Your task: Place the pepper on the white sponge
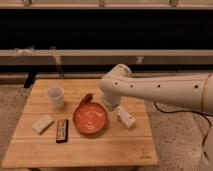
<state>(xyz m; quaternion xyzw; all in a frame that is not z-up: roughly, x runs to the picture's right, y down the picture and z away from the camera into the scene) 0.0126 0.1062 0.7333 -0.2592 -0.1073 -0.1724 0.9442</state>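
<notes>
The pepper (86, 99) is a small dark red piece lying on the wooden table (80, 150), touching the far rim of the orange bowl (90, 119). The white sponge (42, 124) lies flat near the table's left front, well left of the bowl. My gripper (111, 103) hangs below the white arm (150, 90) that reaches in from the right. It sits just right of the bowl's far side and a short way right of the pepper, mostly hidden by the arm's wrist.
A white cup (55, 95) stands at the back left. A flat dark bar (61, 130) lies beside the sponge. A whitish box (125, 118) lies right of the bowl, under the arm. A dark wall runs behind the table.
</notes>
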